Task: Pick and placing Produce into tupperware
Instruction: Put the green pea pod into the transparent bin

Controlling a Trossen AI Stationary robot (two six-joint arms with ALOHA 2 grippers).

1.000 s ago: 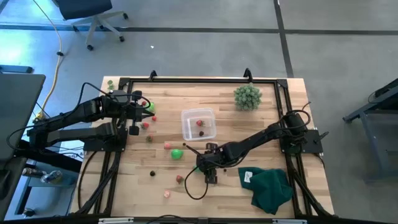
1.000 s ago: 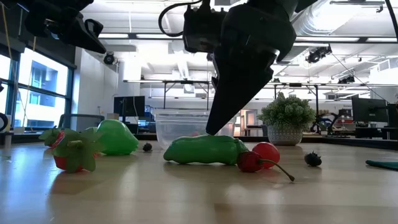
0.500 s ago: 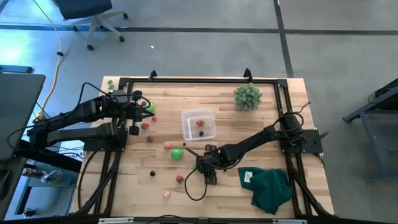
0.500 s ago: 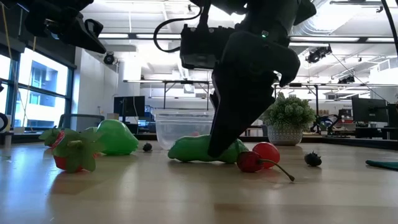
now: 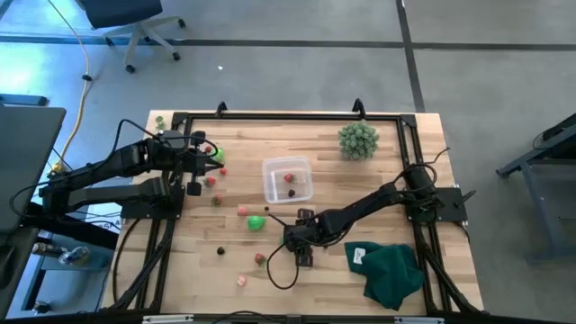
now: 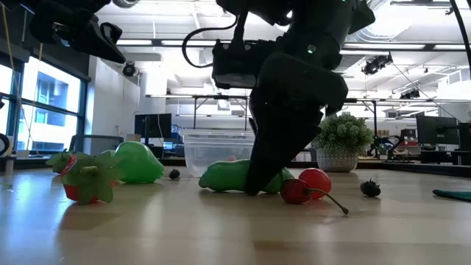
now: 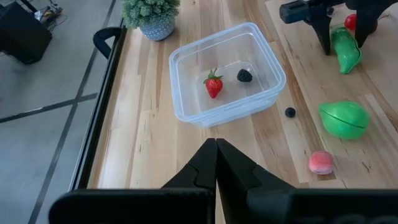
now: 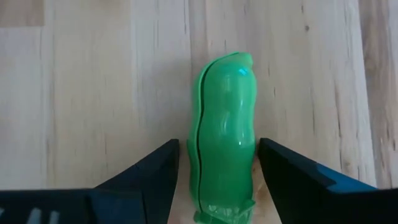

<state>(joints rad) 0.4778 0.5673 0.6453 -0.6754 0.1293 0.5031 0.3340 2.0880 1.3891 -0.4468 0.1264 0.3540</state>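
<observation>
The green elongated piece [image 8: 224, 134] of produce lies flat on the wooden surface [image 5: 396, 180], near the middle of the surface's front half. The right gripper [image 8: 217, 165] is lowered over it with its jaws apart, one dark finger on each side of the piece; whether they touch it cannot be told. In the low view the right arm's dark body stands down at the piece, with a red cherry [image 6: 298, 191] and a red ball [image 6: 318, 179] just beside it.

The tupperware [image 5: 287, 180] sits toward the middle of the surface, a little nearer the far edge, and holds a strawberry [image 7: 213, 85] and a dark berry [image 7: 244, 75]. Other produce is scattered toward the left side: a bright green ball [image 7: 344, 119], a pink piece [image 7: 321, 162] and a small dark bit [image 7: 290, 112].

The left gripper [image 7: 216, 144] hovers near the far left corner, jaws together and holding nothing. A bushy grey-green ball [image 5: 358, 140] stands near the far right corner, and a dark green cloth [image 5: 391, 272] lies at the front right corner.
</observation>
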